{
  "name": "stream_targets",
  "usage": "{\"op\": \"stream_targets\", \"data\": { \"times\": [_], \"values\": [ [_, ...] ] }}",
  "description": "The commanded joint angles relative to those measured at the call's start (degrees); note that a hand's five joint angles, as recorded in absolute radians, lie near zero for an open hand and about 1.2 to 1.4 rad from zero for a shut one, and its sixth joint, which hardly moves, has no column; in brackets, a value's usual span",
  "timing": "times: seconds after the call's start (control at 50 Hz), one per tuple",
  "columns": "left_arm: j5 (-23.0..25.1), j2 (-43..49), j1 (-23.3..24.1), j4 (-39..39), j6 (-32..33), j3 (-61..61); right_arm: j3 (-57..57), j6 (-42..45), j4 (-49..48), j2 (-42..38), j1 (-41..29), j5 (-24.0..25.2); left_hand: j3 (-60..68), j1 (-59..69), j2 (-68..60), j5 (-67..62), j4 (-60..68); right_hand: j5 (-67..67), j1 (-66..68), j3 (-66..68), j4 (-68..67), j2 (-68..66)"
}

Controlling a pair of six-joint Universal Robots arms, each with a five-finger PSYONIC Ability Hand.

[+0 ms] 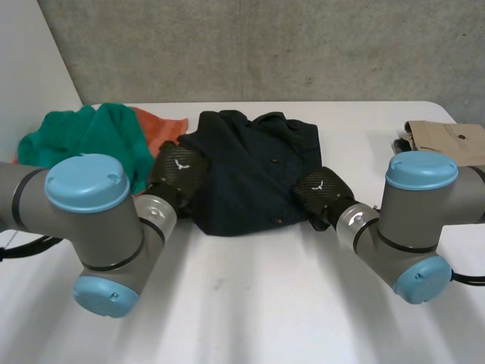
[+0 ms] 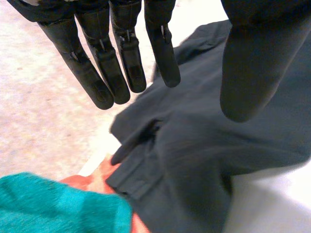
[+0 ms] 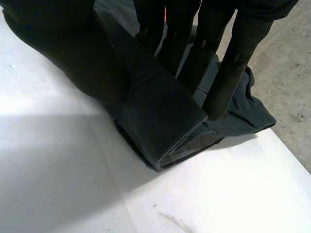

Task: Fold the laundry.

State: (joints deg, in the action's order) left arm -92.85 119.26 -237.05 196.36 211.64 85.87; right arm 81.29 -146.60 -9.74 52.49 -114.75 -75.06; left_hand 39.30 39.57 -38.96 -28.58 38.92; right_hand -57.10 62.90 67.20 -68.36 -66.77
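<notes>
A dark navy shirt (image 1: 254, 171) lies spread in the middle of a white counter (image 1: 250, 303), toward its 12 o'clock side. The cloth is matte and rumpled, bunched into soft ridges at its far end, while its near edge is fairly straight. The left robot hand (image 1: 176, 173) hovers over the shirt's 9 o'clock edge, wide open, with straight spread fingers (image 2: 121, 68) and thumb (image 2: 252, 73) apart, holding nothing. The right robot hand (image 1: 322, 191) sits at the shirt's 4 o'clock corner, where the hem is doubled over into a thick flap; it grips the cloth. At the shirt's 9 o'clock a green cloth (image 1: 83, 136) lies heaped on an orange cloth (image 1: 159, 130). At its 3 o'clock, well apart, rests a folded beige garment (image 1: 447, 138).
</notes>
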Motion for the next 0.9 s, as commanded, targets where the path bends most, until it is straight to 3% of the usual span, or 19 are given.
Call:
{"op": "stream_targets", "data": {
  "times": [0.02,0.3,0.44,0.5,0.52,0.54,0.56,0.66,0.72,0.8,0.9],
  "values": [
    [2.8,3.6,-0.5,-8.8,2.7,-4.0,-0.2,-1.4,0.0,0.1,0.4,0.2,1.5,1.3,-1.9,-2.3,1.9,-12.9,17.1,12.8,-11.6,-13.2],
    [2.9,16.1,-5.8,-13.1,3.6,-17.9,0.1,-1.8,0.1,0.0,0.1,0.0,-6.5,-6.8,6.2,5.8,-6.2,-12.9,17.1,12.8,-11.6,-13.2],
    [3.1,20.0,-6.0,-13.7,4.1,-22.3,0.3,-1.6,0.1,0.0,-0.1,0.3,-8.7,-9.0,8.4,8.0,-8.3,-12.9,17.1,12.8,-11.6,-13.2],
    [2.6,21.3,-5.1,-14.9,6.5,-23.9,0.2,-1.5,0.0,-0.1,0.0,0.2,1.0,0.7,-1.3,-1.7,1.4,-12.9,17.1,12.8,-11.6,-13.2],
    [2.4,21.4,-4.9,-15.1,7.1,-24.1,0.2,-1.5,0.1,-0.1,0.0,0.1,11.0,10.7,-11.4,-11.7,11.4,-12.9,17.1,12.8,-11.6,-13.2],
    [2.1,21.5,-4.7,-15.6,8.3,-24.5,0.0,-1.4,0.2,0.0,0.0,0.0,40.4,40.1,-40.7,-41.1,40.8,-12.9,17.1,12.8,-11.6,-13.2],
    [1.8,21.5,-4.7,-16.0,8.9,-24.7,-0.1,-1.3,0.4,0.0,0.1,0.0,40.7,40.4,-41.0,-41.4,41.1,-12.9,17.1,12.8,-11.6,-13.2],
    [-1.0,15.7,-4.3,-17.7,9.5,-23.2,-0.6,-1.5,1.2,2.2,0.1,-0.3,40.7,40.4,-41.0,-41.4,41.1,-12.9,17.1,12.8,-11.6,-13.2],
    [-0.7,7.6,-3.5,-18.1,7.5,-19.3,-1.9,-1.3,3.1,6.7,0.5,-0.3,40.7,40.4,-41.0,-41.4,41.1,-12.9,17.1,12.8,-11.6,-13.2],
    [2.5,-2.5,-2.8,-17.8,2.8,-15.1,-4.9,-1.5,9.3,12.4,1.6,-0.7,40.7,40.4,-41.0,-41.4,41.1,-12.9,17.1,12.8,-11.6,-13.2],
    [7.8,-3.5,-2.8,-17.9,-1.7,-14.4,-12.1,-3.6,14.8,11.7,2.3,-2.2,40.7,40.4,-41.0,-41.4,41.1,-12.9,17.1,12.8,-11.6,-13.2]
  ]
}}
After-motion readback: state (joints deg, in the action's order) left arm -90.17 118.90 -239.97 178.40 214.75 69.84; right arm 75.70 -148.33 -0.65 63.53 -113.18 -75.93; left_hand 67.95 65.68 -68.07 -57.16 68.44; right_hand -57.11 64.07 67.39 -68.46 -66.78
